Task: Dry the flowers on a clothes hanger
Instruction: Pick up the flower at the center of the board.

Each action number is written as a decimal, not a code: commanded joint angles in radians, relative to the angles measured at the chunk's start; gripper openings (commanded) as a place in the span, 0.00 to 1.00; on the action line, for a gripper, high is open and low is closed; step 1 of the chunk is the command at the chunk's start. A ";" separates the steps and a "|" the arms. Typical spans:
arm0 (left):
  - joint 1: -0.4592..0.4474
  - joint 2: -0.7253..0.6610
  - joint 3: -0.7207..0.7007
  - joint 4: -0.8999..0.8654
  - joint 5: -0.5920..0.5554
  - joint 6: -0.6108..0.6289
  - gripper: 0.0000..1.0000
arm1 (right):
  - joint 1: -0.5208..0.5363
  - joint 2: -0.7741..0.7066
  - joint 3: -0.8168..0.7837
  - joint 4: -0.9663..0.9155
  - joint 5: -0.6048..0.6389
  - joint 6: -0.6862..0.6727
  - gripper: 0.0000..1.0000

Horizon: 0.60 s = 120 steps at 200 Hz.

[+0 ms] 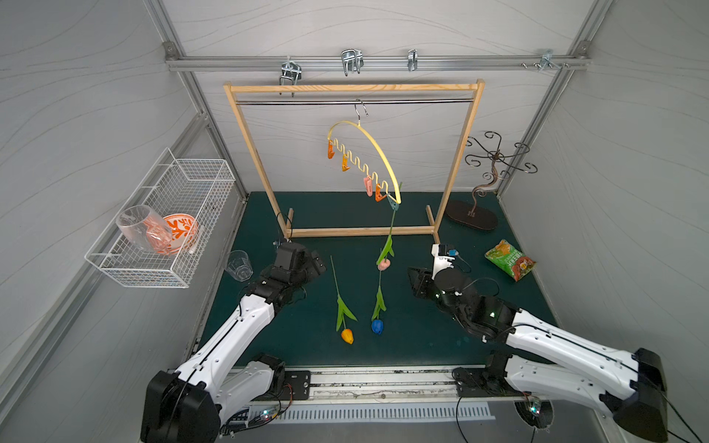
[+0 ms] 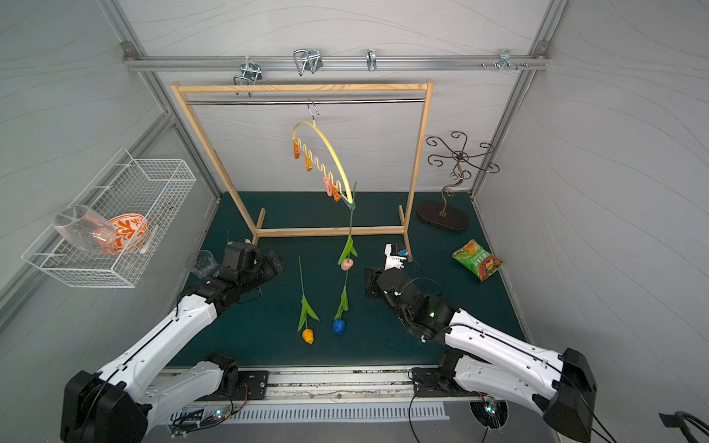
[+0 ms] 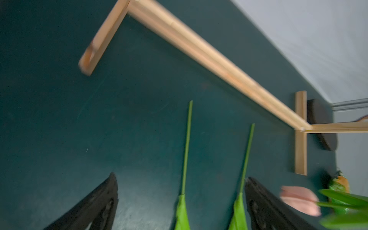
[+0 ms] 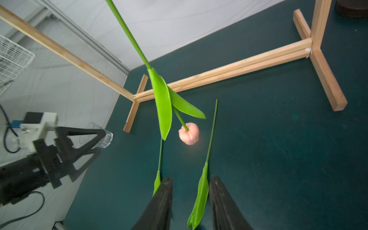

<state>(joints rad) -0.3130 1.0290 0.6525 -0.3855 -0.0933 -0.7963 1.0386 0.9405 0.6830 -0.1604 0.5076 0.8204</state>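
While the pink tulip (image 1: 384, 264) hangs head-down from the clothes hanger (image 1: 378, 153) by its teal clothespin (image 1: 393, 203), orange tulip (image 1: 347, 335) and blue tulip (image 1: 377, 326) lie on the mat (image 1: 422, 345). Left gripper (image 3: 181, 177) and right gripper (image 4: 192, 178) both gape, empty.

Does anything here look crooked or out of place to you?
Yes. The clothes hanger hangs steeply lopsided, one end dipped low where the pink tulip is clipped head down by a teal clothespin. The orange tulip and blue tulip lie on the mat.

Grey wavy-lined walls (image 1: 383, 27) on aluminium framing (image 1: 376, 63) box in my dark green mat (image 1: 422, 345). Past my left claw (image 3: 180, 177) stands a wooden rack (image 1: 355, 88); a white wire basket (image 1: 203, 184) hangs outboard of that claw.
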 commanded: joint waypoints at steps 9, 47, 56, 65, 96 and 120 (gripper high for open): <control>0.003 -0.004 -0.124 0.198 -0.059 -0.184 1.00 | 0.041 0.088 -0.001 0.013 0.051 0.050 0.39; 0.003 -0.037 -0.236 0.314 -0.130 -0.186 1.00 | 0.044 0.344 0.063 0.000 0.014 0.061 0.40; 0.003 -0.048 -0.244 0.328 -0.133 -0.197 1.00 | 0.047 0.396 0.078 0.006 0.016 0.073 0.40; 0.003 -0.051 -0.246 0.352 -0.122 -0.175 1.00 | 0.047 0.444 0.087 0.028 0.016 0.077 0.40; 0.003 0.022 -0.236 0.373 -0.080 -0.214 1.00 | 0.043 0.609 0.198 0.010 0.018 0.041 0.41; 0.003 0.098 -0.162 0.320 -0.005 -0.173 1.00 | 0.035 0.749 0.333 -0.063 -0.021 -0.028 0.42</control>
<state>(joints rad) -0.3130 1.0695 0.4068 -0.0734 -0.1638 -0.9878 1.0794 1.5986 0.9073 -0.1642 0.5114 0.8555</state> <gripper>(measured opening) 0.996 0.418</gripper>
